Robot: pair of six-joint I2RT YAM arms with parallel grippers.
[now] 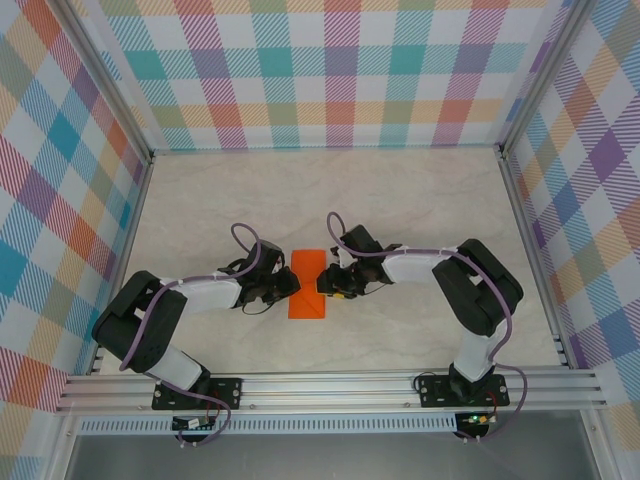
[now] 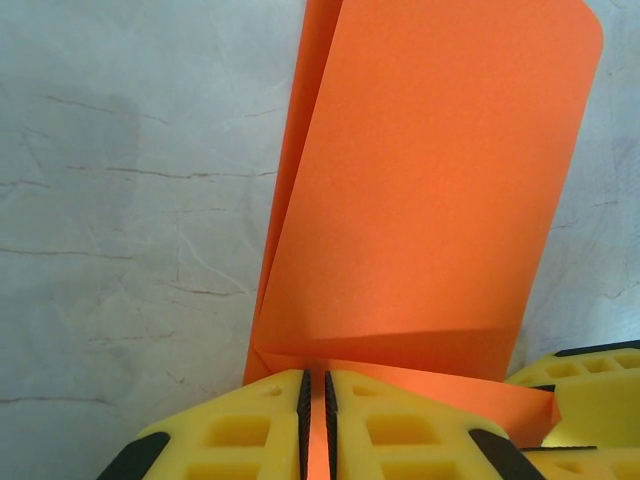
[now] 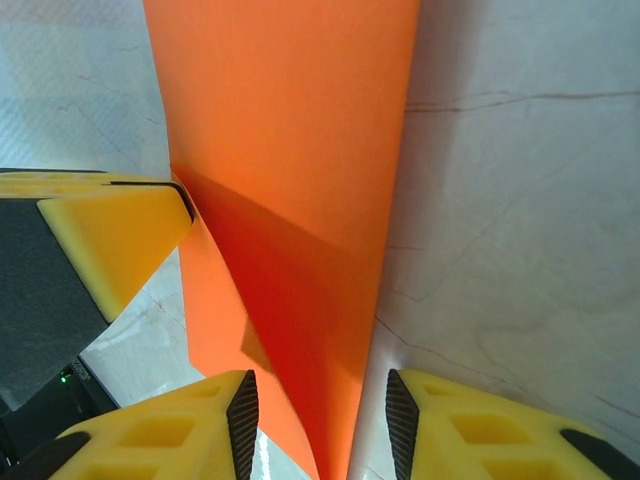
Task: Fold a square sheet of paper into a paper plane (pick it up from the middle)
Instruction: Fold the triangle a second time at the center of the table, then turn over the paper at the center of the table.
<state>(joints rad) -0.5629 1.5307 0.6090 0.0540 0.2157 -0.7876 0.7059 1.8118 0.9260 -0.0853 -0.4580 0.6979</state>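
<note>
Now the left gripper (image 2: 317, 392) is slightly open at the orange sheet of paper (image 2: 420, 200) rising ahead of it; the right gripper (image 3: 320, 395) straddles its edge, jaws apart.

This is a robotics lab test cell. A pale marble-patterned tabletop (image 1: 400, 190) is boxed in by pastel plaid-printed wall panels (image 1: 340, 70) on silver aluminium frame posts (image 1: 105, 80). A black-and-white left robot arm (image 1: 150, 325) and matching right robot arm (image 1: 475, 290), trailing purple cables (image 1: 245, 238), are bolted to a slotted aluminium rail (image 1: 330, 385).
</note>
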